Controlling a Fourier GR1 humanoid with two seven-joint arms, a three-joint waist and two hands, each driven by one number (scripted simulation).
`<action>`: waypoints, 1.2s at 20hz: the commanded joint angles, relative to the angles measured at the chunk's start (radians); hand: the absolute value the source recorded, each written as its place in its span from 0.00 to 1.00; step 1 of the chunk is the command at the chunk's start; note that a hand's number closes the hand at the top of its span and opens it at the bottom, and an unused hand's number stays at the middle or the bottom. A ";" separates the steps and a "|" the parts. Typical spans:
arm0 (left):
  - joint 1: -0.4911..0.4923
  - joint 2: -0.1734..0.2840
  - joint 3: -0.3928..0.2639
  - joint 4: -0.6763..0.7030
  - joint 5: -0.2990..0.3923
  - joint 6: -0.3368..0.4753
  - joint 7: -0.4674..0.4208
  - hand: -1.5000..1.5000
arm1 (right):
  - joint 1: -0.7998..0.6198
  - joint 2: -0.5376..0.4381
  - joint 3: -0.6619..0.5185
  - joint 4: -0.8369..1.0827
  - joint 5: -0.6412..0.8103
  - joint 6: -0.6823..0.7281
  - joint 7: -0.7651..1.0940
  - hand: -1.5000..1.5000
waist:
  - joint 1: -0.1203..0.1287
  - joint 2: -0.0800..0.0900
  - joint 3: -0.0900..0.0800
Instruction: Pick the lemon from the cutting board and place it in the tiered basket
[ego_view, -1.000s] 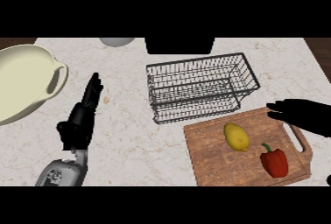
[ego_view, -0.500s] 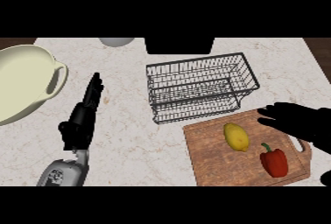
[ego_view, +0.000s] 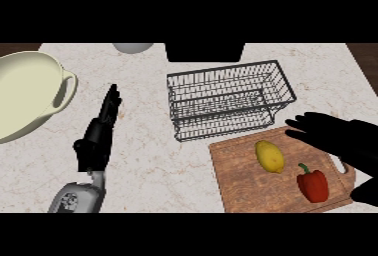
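A yellow lemon (ego_view: 270, 156) lies on the wooden cutting board (ego_view: 244, 185) at the lower right, beside a red bell pepper (ego_view: 313, 183). My right hand (ego_view: 341, 140) hovers over the board's far right corner, fingers spread and pointing left, just right of and above the lemon without touching it. The black wire tiered basket (ego_view: 229, 100) stands behind the board, nothing in it. My left hand (ego_view: 99, 135) rests open on the counter at the left, fingers straight and pointing away from me.
A large cream pot (ego_view: 26, 95) with a handle sits at the far left. A grey round object (ego_view: 133, 47) and a black box (ego_view: 204, 51) stand at the counter's back edge. Marble counter (ego_view: 155, 165) lies bare between my left hand and the board.
My right hand has moved left and a little down over the board, closer to the lemon. The left hand has shifted only slightly.
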 joint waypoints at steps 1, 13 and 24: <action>0.043 -0.011 -0.007 -0.031 -0.011 -0.009 -0.011 0.50 | -0.056 0.007 -0.037 0.107 0.042 0.017 -0.055 0.00 | 0.003 0.000 0.000; 0.073 -0.028 0.011 -0.031 -0.033 -0.020 -0.044 0.50 | -0.056 0.063 -0.012 0.221 0.104 -0.002 -0.148 0.00 | 0.002 0.000 0.000; 0.015 -0.023 0.060 0.000 -0.015 -0.060 -0.019 0.50 | -0.081 0.119 0.041 0.259 0.153 0.002 -0.151 0.00 | -0.001 0.000 0.000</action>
